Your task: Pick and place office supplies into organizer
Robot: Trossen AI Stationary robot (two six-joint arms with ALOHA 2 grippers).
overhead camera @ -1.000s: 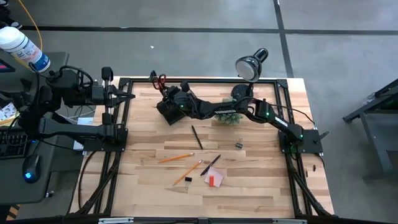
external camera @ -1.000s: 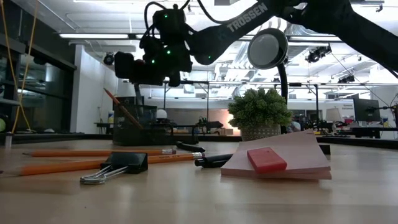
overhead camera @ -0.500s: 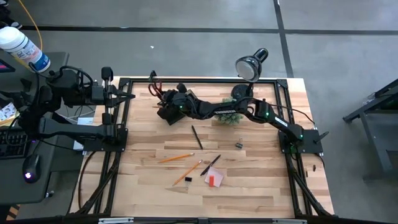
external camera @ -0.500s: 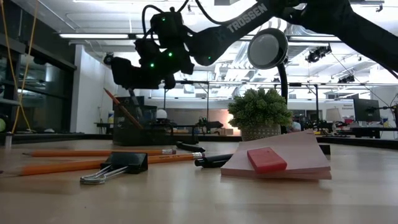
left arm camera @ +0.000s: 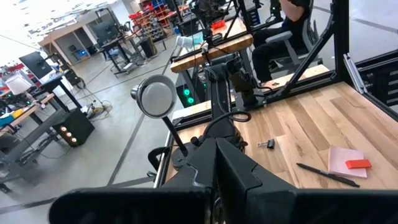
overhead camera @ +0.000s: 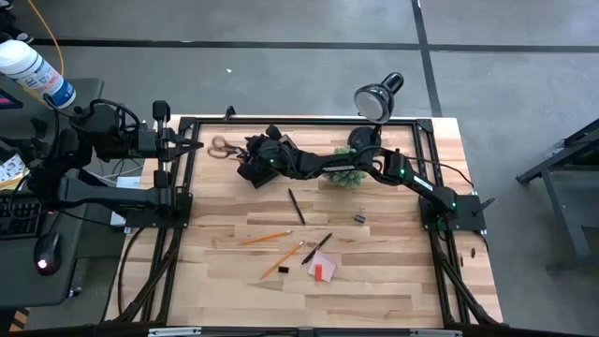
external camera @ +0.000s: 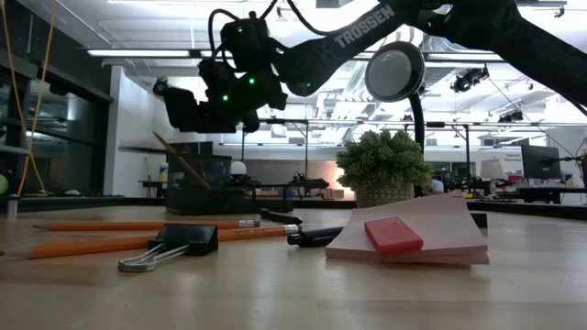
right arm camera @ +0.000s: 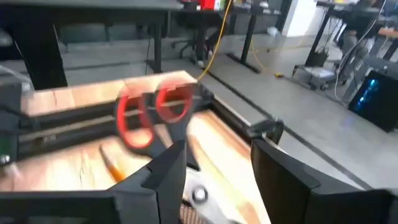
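Behind the wooden table [overhead camera: 374, 281] a large workshop hall with benches and ceiling lights stretches away in the low view. At the table's far side, left of centre, stands the dark organizer [overhead camera: 251, 168], and the right gripper [overhead camera: 251, 147] hovers over its far edge with its fingers spread apart and nothing between them. Just beyond it, at the far left of the table, the orange-handled scissors [overhead camera: 220, 146] show blurred outside the organizer; whether they rest on the wood cannot be told. The right wrist view shows the scissors' red-orange loops past the parted fingers [right arm camera: 168, 171]. In the low view a pencil [external camera: 179, 160] leans tilted out of the organizer. Right of the organizer sit the green plant [overhead camera: 344, 176] and the black desk lamp [overhead camera: 377, 101]. Loose on the wood lie a black pen [overhead camera: 296, 206] near the centre, a small binder clip [overhead camera: 359, 219] to its right, and nearer, two orange pencils [overhead camera: 265, 238], a second black pen [overhead camera: 318, 247], another black binder clip [overhead camera: 283, 270] and the pink sticky-note pad [overhead camera: 323, 270] with a red eraser on top. The left gripper [overhead camera: 195, 145] waits at the table's far left edge, fingers closed, holding nothing.
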